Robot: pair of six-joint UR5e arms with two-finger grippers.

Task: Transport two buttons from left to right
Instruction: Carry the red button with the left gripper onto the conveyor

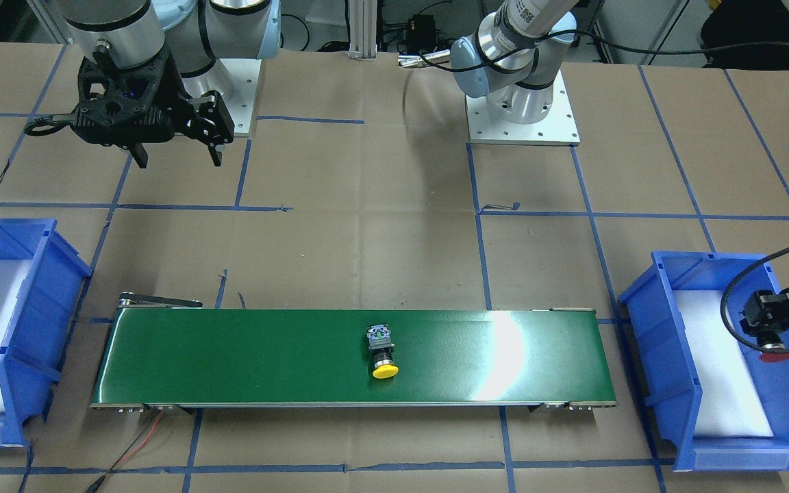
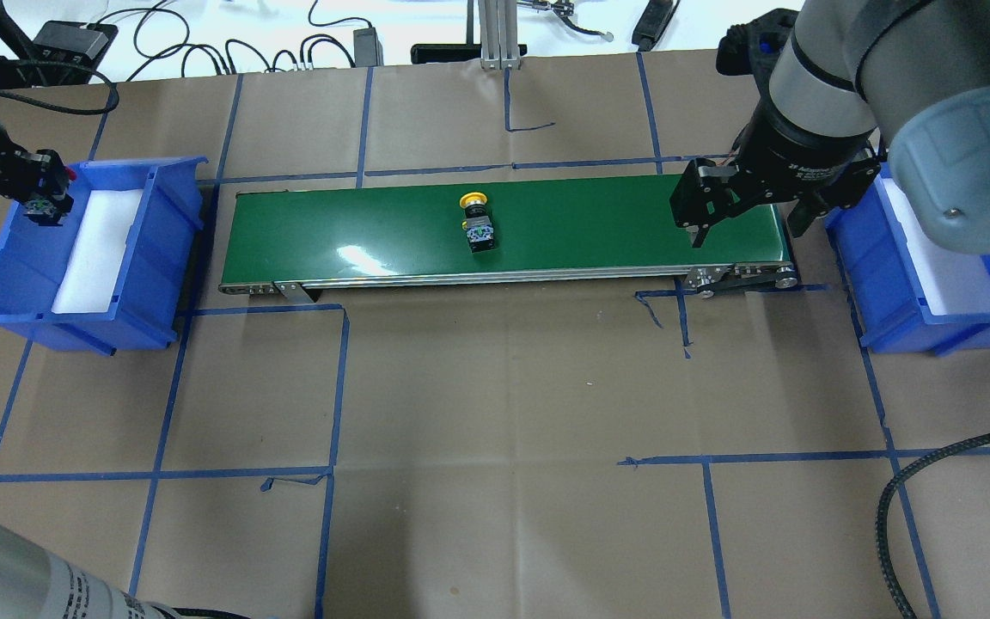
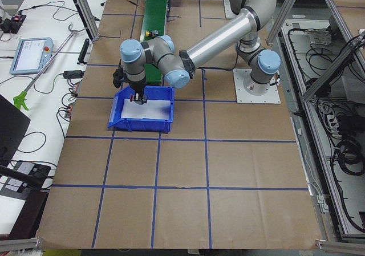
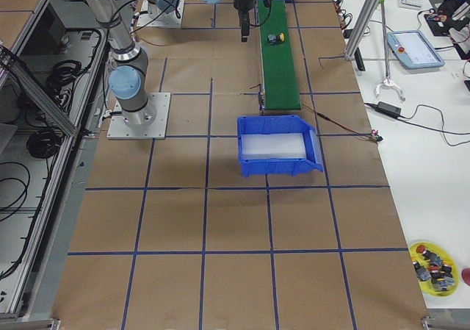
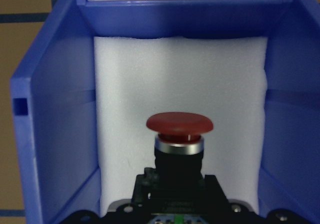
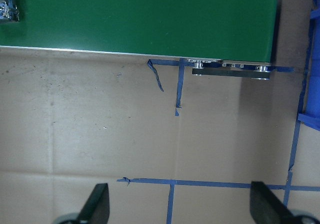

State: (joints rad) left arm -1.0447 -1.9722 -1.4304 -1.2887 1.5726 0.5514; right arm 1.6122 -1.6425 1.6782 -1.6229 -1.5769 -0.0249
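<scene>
A robotics lab: tape-gridded table (image 2: 495, 387), teach pendant (image 3: 31, 55), aluminium framing (image 3: 81, 9).

Table (image 2: 504, 387) under conveyor belt (image 2: 357, 228), blue bins (image 2: 164, 258)

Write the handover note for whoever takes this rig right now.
Left gripper: jaws shut on the red button, held cap-down over the white foam in the left bin.
Right gripper: jaws open, empty, hovering over the table near the right end of the green belt.
Yellow button: lying on its side about mid-belt.
Done: yellow is out of the left bin and on the belt.
Left: red goes onto the belt; the right arm probably then moves both into the right bin, which shows no button.
</scene>
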